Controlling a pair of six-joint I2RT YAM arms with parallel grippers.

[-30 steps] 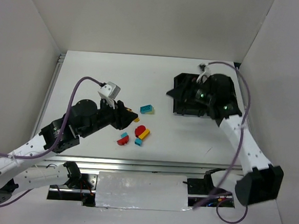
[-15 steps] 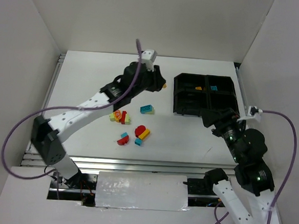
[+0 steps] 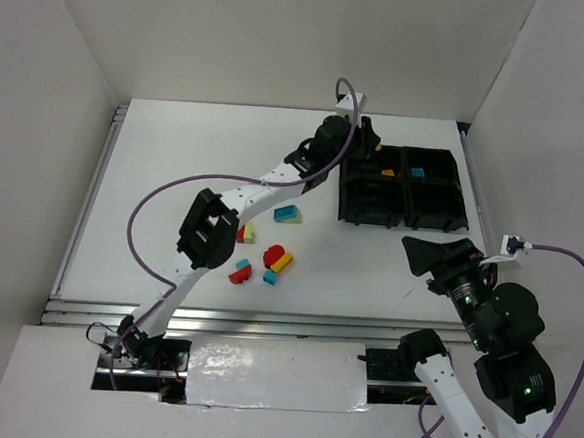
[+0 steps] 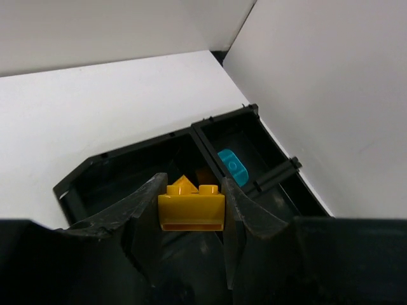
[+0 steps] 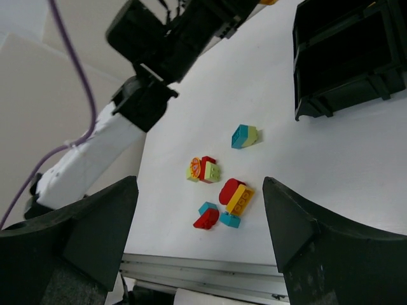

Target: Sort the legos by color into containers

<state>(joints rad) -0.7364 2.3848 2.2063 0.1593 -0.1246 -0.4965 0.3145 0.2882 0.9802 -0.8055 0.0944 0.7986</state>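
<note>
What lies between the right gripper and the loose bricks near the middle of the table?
Nothing. The top view shows only bare white table between the right gripper and the loose bricks.

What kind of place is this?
Probably a robotics lab test cell: a white table boxed in by plain panels, left arm and right arm mounted at its edge, toy bricks beside a black tray.

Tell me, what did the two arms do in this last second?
The left claw, shut on an orange-yellow brick, swung from the loose bricks out over the tray. The right claw, open, pulled back from the tray toward the near side. The loose bricks and tray stayed put.
</note>
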